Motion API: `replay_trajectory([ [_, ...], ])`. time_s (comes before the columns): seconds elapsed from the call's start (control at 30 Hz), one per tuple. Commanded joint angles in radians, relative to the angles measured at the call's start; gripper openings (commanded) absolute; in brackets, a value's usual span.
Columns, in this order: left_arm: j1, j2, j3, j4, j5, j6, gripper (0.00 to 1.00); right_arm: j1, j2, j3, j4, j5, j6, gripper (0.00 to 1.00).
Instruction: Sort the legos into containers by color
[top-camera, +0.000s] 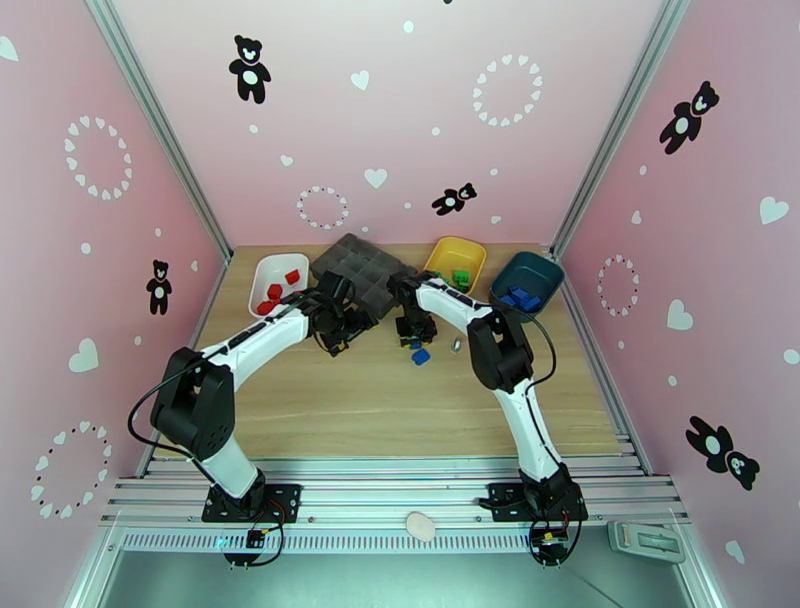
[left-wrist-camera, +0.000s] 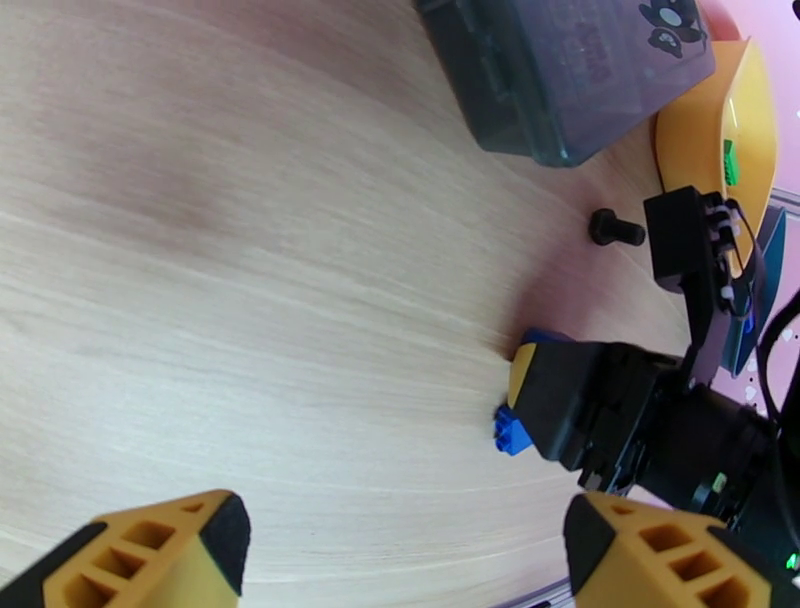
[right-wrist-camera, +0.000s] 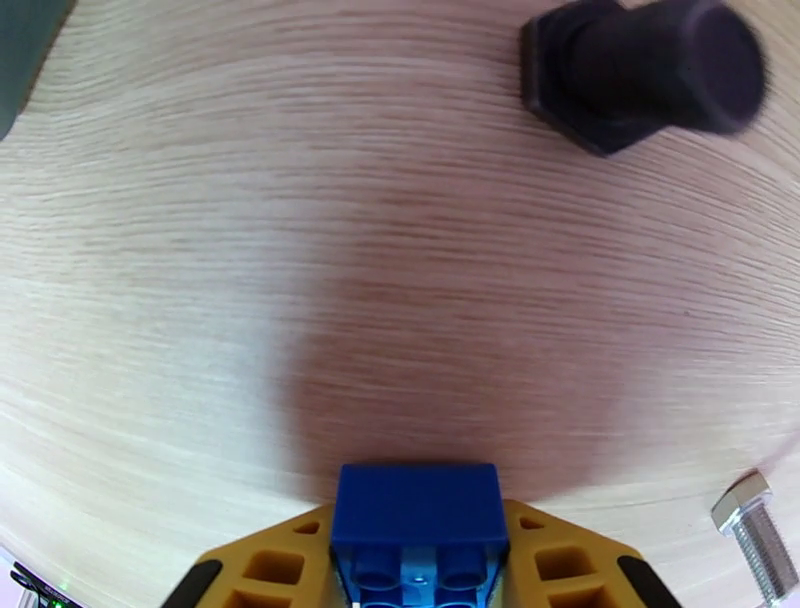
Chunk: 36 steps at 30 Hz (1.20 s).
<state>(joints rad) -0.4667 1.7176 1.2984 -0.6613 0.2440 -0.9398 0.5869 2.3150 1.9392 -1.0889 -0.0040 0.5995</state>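
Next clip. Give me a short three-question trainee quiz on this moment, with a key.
1. True or false: the left jaws hold a red brick.
2. What colour is the bin that holds the green bricks? A white, B yellow, C teal.
3. Fill in: the lego in the right jaws is ____.
Key: 1 false, the left jaws stand open and empty. 2 B, the yellow bin. 3 blue.
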Motion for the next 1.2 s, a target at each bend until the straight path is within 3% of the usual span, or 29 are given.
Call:
replay_trajectory([
  [0.0, 0.002, 0.074, 0.067, 0.027, 0.069, 0.003, 0.89, -0.035, -0.133, -0.01, -0.019, 0.023, 0.005, 0.27],
  [0.17, -0.025, 0.224, 0.229, 0.018, 0.173, 0.017, 0.89, -0.118, -0.227, -0.067, -0.016, 0.063, -0.015, 0.26],
  [0.27, -0.069, 0.359, 0.415, -0.032, 0.248, 0.044, 0.89, -0.188, -0.285, -0.111, -0.007, 0.096, -0.033, 0.26],
  [0.5, -0.188, 0.733, 1.025, -0.164, 0.444, 0.051, 0.89, -0.375, -0.354, -0.131, 0.0, 0.191, -0.093, 0.25],
  [0.63, -0.228, 0.912, 1.302, -0.083, 0.56, -0.07, 0.9, -0.468, -0.326, -0.062, -0.015, 0.234, -0.126, 0.25],
  [0.83, -0.246, 0.989, 1.346, 0.151, 0.597, -0.263, 0.92, -0.553, -0.228, 0.087, -0.049, 0.251, -0.134, 0.31],
  [1.03, -0.246, 0.988, 1.339, 0.128, 0.588, -0.248, 0.93, -0.585, -0.103, 0.25, -0.107, 0.257, -0.139, 0.5],
  [1.17, -0.244, 0.957, 1.309, 0.083, 0.563, -0.205, 0.92, -0.587, -0.081, 0.274, -0.114, 0.243, -0.152, 0.55],
])
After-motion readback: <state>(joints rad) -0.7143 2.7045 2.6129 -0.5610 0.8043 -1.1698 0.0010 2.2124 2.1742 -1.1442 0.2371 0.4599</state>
